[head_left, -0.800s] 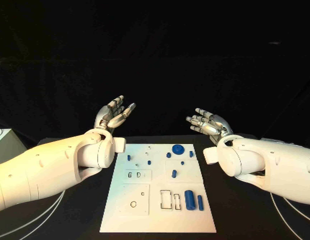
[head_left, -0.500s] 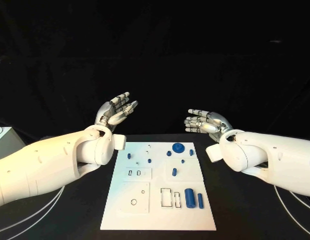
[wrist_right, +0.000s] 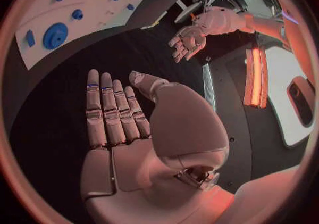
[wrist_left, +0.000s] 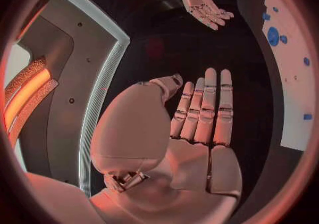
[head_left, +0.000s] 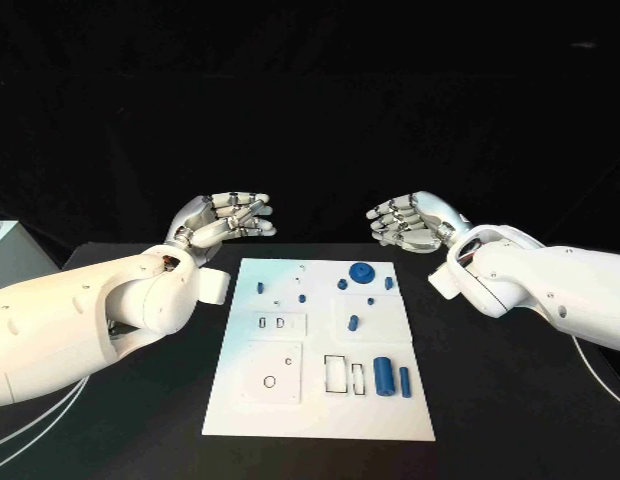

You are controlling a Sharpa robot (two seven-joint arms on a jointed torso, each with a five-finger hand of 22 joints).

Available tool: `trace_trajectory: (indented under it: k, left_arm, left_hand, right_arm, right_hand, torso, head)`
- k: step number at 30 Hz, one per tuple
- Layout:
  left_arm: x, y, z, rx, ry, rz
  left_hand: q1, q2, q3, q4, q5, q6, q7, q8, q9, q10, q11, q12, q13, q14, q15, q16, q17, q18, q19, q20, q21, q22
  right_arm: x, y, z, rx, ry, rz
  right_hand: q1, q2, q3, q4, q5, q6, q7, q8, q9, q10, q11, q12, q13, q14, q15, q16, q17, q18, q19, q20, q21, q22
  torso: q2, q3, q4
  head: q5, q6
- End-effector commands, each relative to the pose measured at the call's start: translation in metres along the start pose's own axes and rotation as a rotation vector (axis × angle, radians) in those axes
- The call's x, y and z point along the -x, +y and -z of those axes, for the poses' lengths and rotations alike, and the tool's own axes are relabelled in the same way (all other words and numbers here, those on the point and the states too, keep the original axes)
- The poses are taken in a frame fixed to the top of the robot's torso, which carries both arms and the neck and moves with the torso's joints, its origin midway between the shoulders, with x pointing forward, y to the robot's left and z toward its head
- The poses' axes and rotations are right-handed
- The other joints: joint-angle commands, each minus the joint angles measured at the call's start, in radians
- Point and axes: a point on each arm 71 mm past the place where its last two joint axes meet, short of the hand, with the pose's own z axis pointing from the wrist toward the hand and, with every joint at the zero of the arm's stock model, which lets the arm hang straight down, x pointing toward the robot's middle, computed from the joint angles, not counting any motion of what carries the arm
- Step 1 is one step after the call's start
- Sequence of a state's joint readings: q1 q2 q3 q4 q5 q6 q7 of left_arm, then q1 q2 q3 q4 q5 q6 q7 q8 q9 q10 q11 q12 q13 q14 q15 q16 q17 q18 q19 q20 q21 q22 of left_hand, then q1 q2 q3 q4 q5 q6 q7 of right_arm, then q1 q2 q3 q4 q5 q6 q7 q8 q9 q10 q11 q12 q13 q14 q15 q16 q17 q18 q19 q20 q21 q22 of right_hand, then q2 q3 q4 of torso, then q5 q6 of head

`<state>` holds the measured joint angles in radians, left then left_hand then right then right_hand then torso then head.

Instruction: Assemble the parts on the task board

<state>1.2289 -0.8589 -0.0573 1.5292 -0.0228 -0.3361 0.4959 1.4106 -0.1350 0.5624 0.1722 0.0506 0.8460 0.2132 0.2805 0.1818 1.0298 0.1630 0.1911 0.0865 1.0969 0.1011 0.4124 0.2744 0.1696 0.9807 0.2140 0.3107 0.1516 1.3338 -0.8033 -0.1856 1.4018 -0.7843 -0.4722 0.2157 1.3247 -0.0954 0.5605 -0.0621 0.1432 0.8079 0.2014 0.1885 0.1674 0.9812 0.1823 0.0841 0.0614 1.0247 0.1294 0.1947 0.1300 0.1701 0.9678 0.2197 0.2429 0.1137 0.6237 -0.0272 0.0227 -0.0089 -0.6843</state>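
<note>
While raised above the far-left side of the black table (head_left: pixel 498 400), left hand (head_left: pixel 224 220) held open, fingers (wrist_left: pixel 206 107) straight, side by side and slightly apart, thumb out to one side, nothing in the grasp. Just ahead of those fingertips and below them, the far-left corner of the white task board (head_left: pixel 325 350), lying flat in the middle of the table between both arms. On the board's far end, nearest both sets of fingertips, a round blue disc (head_left: pixel 358 269) with several small blue parts (head_left: pixel 343 284) scattered beside it; farther back toward the robot, well away from the fingers, a blue cylinder (head_left: pixel 384 376) and a thinner blue pin (head_left: pixel 404 379) lying side by side next to rectangular slots (head_left: pixel 336 375). Over the far-right side of the table, right hand (head_left: pixel 414 222) likewise open and holding nothing, fingers (wrist_right: pixel 109 112) extended together with small gaps, thumb set apart. Off those fingertips, seen from the right wrist, the far end of the board with the disc and small parts. Both hands apart from the board, touching none of the parts.
</note>
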Motion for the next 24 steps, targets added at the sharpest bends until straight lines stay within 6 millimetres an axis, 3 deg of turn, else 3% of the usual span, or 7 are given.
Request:
trace_trajectory:
  k: [1,4,6,10,15,19,24]
  left_arm:
    - [-0.01,-0.003,0.005,0.018,0.081,0.009]
    - [-0.014,-0.005,0.013,0.033,0.108,0.021]
    - [-0.017,-0.006,0.017,0.042,0.124,0.033]
    - [-0.021,-0.008,0.022,0.057,0.146,0.06]
    - [-0.026,-0.011,0.028,0.064,0.182,0.086]
    - [-0.03,-0.013,0.032,0.067,0.202,0.098]
    - [-0.032,-0.015,0.035,0.07,0.216,0.106]
  left_hand:
    - [0.002,-0.014,-0.007,-0.022,0.006,0.018,0.001,0.009,0.005,0.064,-0.022,0.026,0.012,0.062,-0.025,0.073,0.043,0.016,0.052,-0.025,0.048,0.024]
    - [-0.006,-0.014,-0.017,-0.05,0.007,0.033,-0.021,0.007,0.006,0.12,-0.047,0.056,0.032,0.119,-0.059,0.247,0.152,0.01,0.122,-0.074,0.163,0.09]
    - [-0.013,-0.018,-0.016,-0.064,0.005,0.036,-0.025,0.001,0.005,0.129,-0.051,0.066,0.044,0.113,-0.067,0.344,0.216,0.008,0.118,-0.085,0.225,0.131]
    - [-0.03,-0.017,-0.002,-0.073,0.004,0.041,-0.026,-0.006,0.006,0.12,-0.055,0.073,0.061,0.083,-0.07,0.466,0.295,0.006,0.094,-0.093,0.325,0.2]
    - [-0.043,-0.018,0.014,-0.081,0.004,0.042,-0.026,-0.011,0.008,0.111,-0.056,0.078,0.076,0.062,-0.069,0.531,0.33,0.009,0.062,-0.09,0.406,0.256]
    - [-0.05,-0.017,0.03,-0.088,0.005,0.046,-0.03,-0.01,0.012,0.108,-0.06,0.079,0.083,0.069,-0.072,0.573,0.349,0.012,0.059,-0.092,0.463,0.291]
    - [-0.064,-0.021,0.04,-0.087,0.004,0.046,-0.031,-0.009,0.016,0.106,-0.06,0.082,0.091,0.071,-0.073,0.606,0.369,0.013,0.067,-0.092,0.517,0.323]
  right_arm:
    - [-0.004,0.006,-0.002,0.059,0.036,0.23]
    - [-0.007,0.008,-0.004,0.066,0.058,0.316]
    - [-0.009,0.009,-0.005,0.062,0.071,0.367]
    - [-0.011,0.008,-0.009,0.045,0.087,0.467]
    - [-0.014,0.006,-0.015,0.023,0.102,0.571]
    - [-0.016,0.005,-0.018,0.013,0.113,0.622]
    - [-0.02,0.004,-0.019,0.002,0.125,0.661]
  right_hand:
    - [0.028,-0.026,-0.036,-0.001,-0.004,0.13,-0.001,0.026,0.009,0.169,-0.05,-0.011,0.004,0.222,-0.072,0.069,0.053,0.007,0.163,-0.073,0.156,0.079]
    - [0.031,-0.035,-0.047,0.002,0.0,0.165,-0.015,0.029,0.01,0.237,-0.072,-0.004,0.012,0.32,-0.103,0.113,0.093,0.011,0.217,-0.102,0.244,0.133]
    - [0.03,-0.042,-0.044,0.005,0.0,0.177,-0.019,0.028,0.012,0.254,-0.082,-0.009,0.012,0.346,-0.11,0.126,0.112,0.01,0.225,-0.112,0.276,0.154]
    - [0.019,-0.065,-0.028,0.019,0.005,0.196,-0.035,0.019,0.019,0.287,-0.096,-0.02,0.022,0.439,-0.135,0.226,0.198,0.011,0.276,-0.131,0.369,0.215]
    - [-0.002,-0.101,0.008,0.048,-0.006,0.193,-0.038,0.0,0.029,0.272,-0.098,-0.022,0.022,0.445,-0.137,0.34,0.299,0.009,0.288,-0.134,0.44,0.277]
    - [-0.018,-0.129,0.029,0.076,-0.016,0.186,-0.041,-0.01,0.042,0.249,-0.1,-0.02,0.021,0.461,-0.137,0.477,0.392,-0.035,0.386,-0.137,0.708,0.607]
    - [-0.025,-0.15,0.036,0.098,-0.023,0.169,-0.045,-0.018,0.056,0.205,-0.094,-0.022,0.017,0.44,-0.132,0.596,0.471,-0.06,0.421,-0.133,0.856,0.794]
  torso:
    - [0.022,-0.0057,0.0162]
    - [0.036,-0.0096,0.0255]
    - [0.046,-0.0133,0.0341]
    - [0.058,-0.0196,0.0457]
    - [0.073,-0.0255,0.0589]
    - [0.082,-0.0282,0.0656]
    - [0.093,-0.0284,0.0707]
  head:
    - [-0.006,-0.005]
    - [-0.011,-0.003]
    - [-0.017,-0.001]
    - [-0.025,0.005]
    - [-0.033,0.006]
    - [-0.04,0.006]
    - [-0.05,0.01]
